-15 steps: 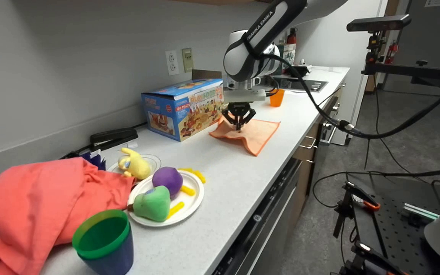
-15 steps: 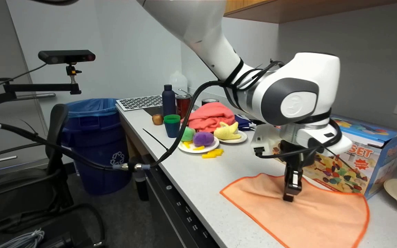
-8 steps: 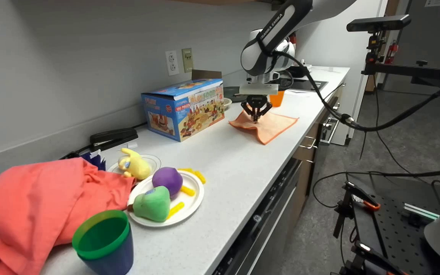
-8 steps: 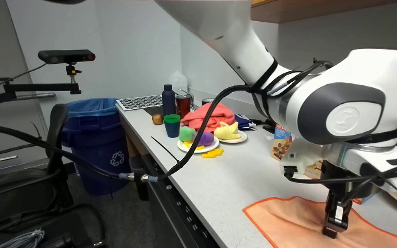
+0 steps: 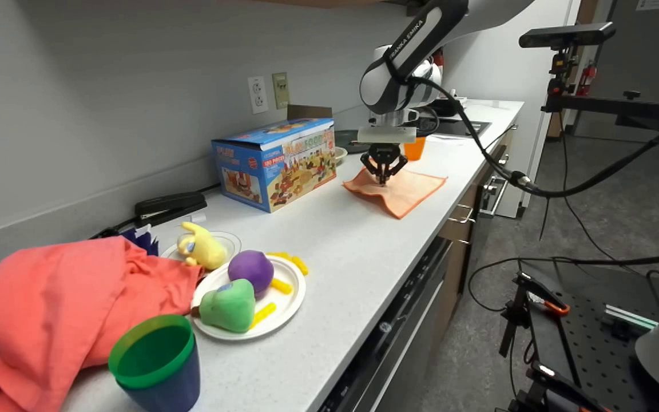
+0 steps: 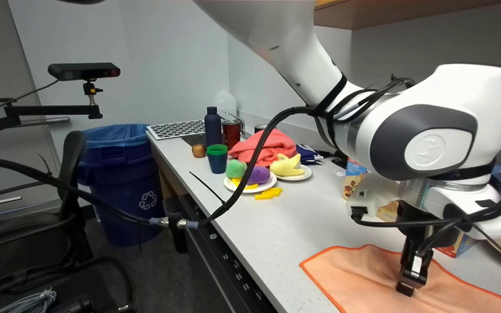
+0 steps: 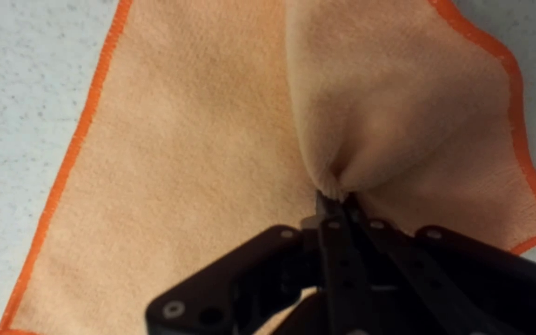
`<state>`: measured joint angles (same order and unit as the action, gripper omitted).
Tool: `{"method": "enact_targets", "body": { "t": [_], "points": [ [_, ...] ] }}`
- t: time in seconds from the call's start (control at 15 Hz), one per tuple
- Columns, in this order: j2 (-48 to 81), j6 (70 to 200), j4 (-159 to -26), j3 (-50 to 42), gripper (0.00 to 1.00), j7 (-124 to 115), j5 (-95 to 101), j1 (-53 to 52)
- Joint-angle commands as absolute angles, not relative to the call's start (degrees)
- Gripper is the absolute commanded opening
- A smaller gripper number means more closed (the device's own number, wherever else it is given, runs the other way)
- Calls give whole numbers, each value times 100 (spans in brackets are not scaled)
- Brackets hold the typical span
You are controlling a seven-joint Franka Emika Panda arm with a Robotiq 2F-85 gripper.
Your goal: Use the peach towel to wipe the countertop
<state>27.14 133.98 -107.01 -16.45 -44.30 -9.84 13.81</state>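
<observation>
The peach towel with an orange hem lies spread on the speckled white countertop in both exterior views (towel (image 5: pixel 412 191), towel (image 6: pixel 355 274); countertop (image 5: pixel 329 246), countertop (image 6: pixel 285 221)). My gripper (image 5: pixel 382 182) points straight down and pinches the towel near its middle. The gripper (image 6: pixel 405 287) is low, with its fingertips at the cloth. In the wrist view the closed fingertips (image 7: pixel 335 197) hold a gathered fold of the towel (image 7: pixel 193 139), and folds fan out from the pinch. Countertop (image 7: pixel 21 93) shows on both sides of the towel. The pinched cloth between the fingers is partly hidden.
A blue play-food box (image 5: pixel 275 163) stands by the wall, near the arm. An orange cup (image 5: pixel 415 147) is behind the gripper. A plate with toy food (image 5: pixel 292 309), a coral cloth (image 5: pixel 78 303) and a green-rimmed cup (image 5: pixel 158 366) sit at the near end. The counter's front edge drops off.
My gripper dragged the towel along the counter, past the box and away from the toy food, in the first half second. Since then it has shifted only slightly back. The grip stays shut.
</observation>
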Motion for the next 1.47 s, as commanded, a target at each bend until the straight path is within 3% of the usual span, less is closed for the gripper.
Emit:
{"method": "enact_targets", "body": {
  "t": [0.0, 0.4, 0.47, 0.53, 1.07, 1.2, 1.4],
  "points": [
    [2630, 13331, -10852, -1527, 1, -4334, -1027, 1245],
    [2516, 13363, -10938, -1432, 1, -4201, -902, 1035],
    [2509, 13362, -10938, -1433, 28, -4207, -907, 1012],
    [2488, 13358, -10936, -1433, 29, -4202, -909, 999],
    [2107, 13189, -10930, -1476, 89, -4125, -648, 889],
    [1905, 13112, -10917, -1455, 100, -4066, -573, 870],
    [1550, 12955, -10918, -1411, 100, -3933, -522, 858]
  ]
}}
